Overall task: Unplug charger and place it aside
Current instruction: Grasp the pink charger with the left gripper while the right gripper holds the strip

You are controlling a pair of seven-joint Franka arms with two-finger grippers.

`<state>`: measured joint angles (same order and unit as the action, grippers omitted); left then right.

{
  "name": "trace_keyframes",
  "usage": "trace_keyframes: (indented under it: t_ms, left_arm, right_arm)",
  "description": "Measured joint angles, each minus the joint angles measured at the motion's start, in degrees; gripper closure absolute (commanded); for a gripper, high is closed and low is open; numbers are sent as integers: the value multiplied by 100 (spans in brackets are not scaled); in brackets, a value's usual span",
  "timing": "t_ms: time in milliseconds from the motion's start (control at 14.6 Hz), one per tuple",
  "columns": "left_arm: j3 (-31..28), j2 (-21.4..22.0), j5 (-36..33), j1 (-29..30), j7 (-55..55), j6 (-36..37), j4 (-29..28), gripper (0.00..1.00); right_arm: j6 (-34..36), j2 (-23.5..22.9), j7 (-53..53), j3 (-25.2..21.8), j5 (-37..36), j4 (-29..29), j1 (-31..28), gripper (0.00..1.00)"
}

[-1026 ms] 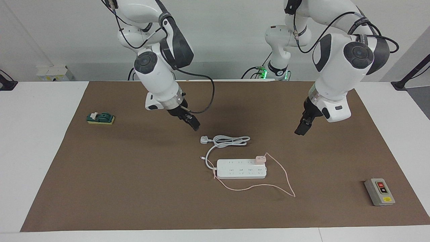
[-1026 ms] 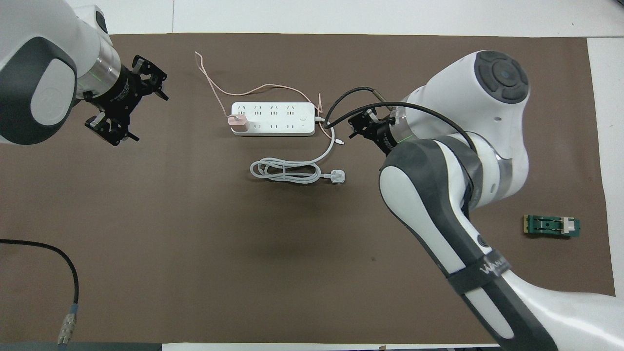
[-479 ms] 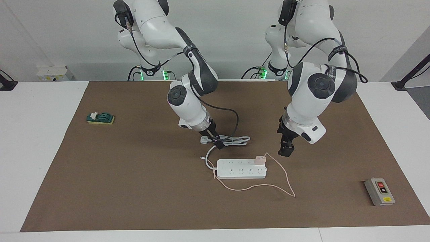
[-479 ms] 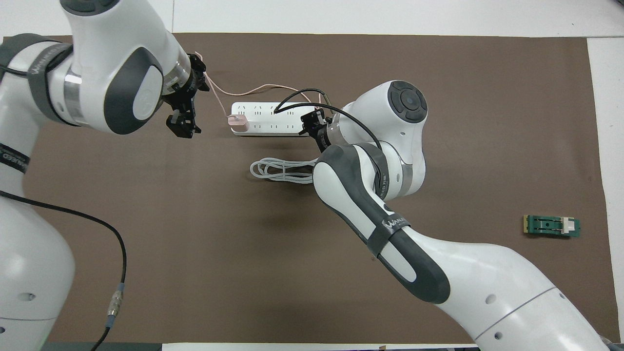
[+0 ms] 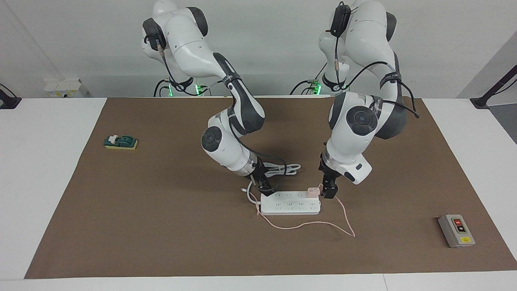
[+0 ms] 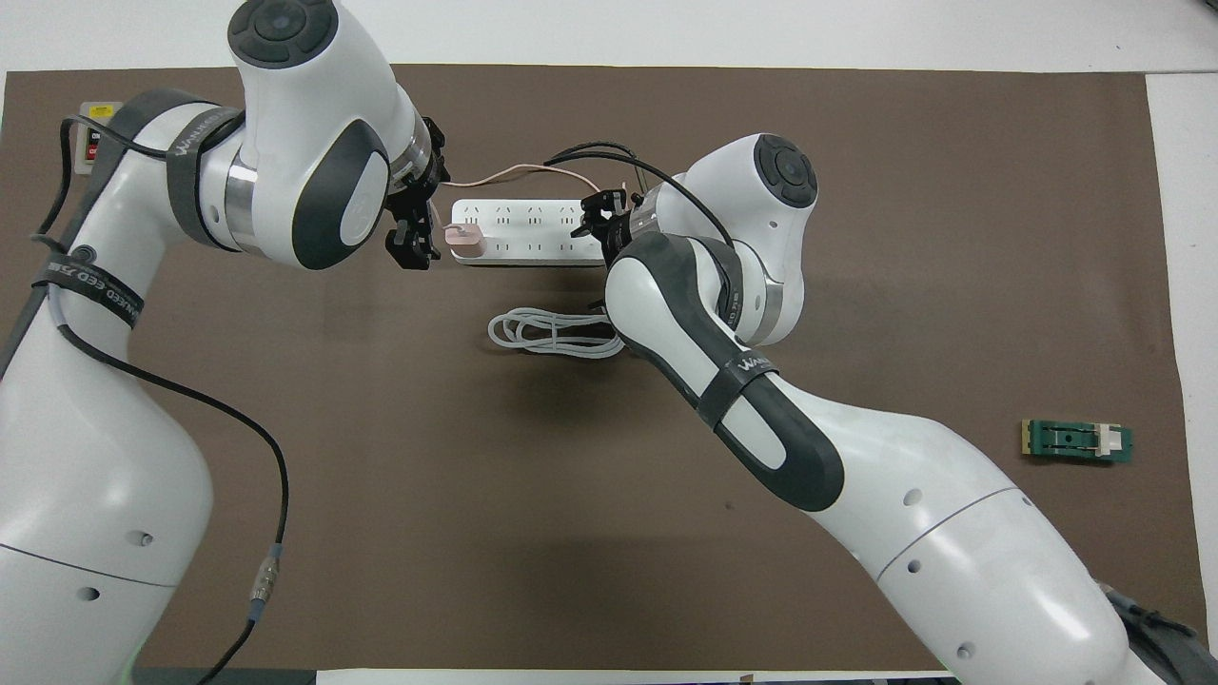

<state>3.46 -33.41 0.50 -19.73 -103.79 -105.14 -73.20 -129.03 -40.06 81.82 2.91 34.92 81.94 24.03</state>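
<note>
A: Where's the charger [image 5: 312, 192]?

B: Plugged into the power strip [image 5: 290, 203], at the socket end toward the left arm, near mid-bench [image 5: 161, 226]. Its thin pink cable [image 5: 323, 224] loops over the mat away from the robots.

A: Left hand [image 5: 328, 191]?

B: Still well above the table, near the charger at that end of the strip. Overhead shows the fingers parted [image 6: 415, 243], nothing between them. It doesn't touch the charger yet.

A: Right hand [image 5: 264, 188]?

B: Down at the strip's other end, where the thick white cord [image 5: 278, 169] leaves. Looks set to pin the strip. It's fully open. Can't tell whether it presses on the strip.

A: Risks?

B: Main one: the strip lifts or slides with the charger if the right hand isn't really pressing it down. Likely a tight plug, light strip.

A: Others?

B: Left hand sits off to the side of the charger. Closing there could clip only a corner, so the fingers slip off the small cube. It could also pinch the pink cable at the charger and yank that instead.

A: And placing aside?

B: Cable may drag across the strip or catch on it. Grey switch box [image 5: 456, 230] and green block [image 5: 120, 142] are well apart, no clash there
</note>
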Motion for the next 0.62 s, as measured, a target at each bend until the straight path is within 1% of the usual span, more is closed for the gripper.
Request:
trace_keyframes:
  t_ms: [137, 274, 411, 616]
  left_arm:
    - [-4, -122, -76, -70, -188, -189, -16, 0]
    - [-9, -194, -109, -99, -283, -314, -17, 0]
    - [-32, -218, -145, -99, -326, -467, -37, 0]
    - [-68, -222, -314, -98, -344, -784, -307, 0]
  right_arm:
    - [66, -334, 132, -1, 0, -387, -1, 0]
    - [103, -559, 180, -6, 0, -682, -8, 0]
    - [108, -706, 191, -14, 0, -887, -27, 0]
    - [111, -797, 192, -26, 0, -1025, -39, 0]
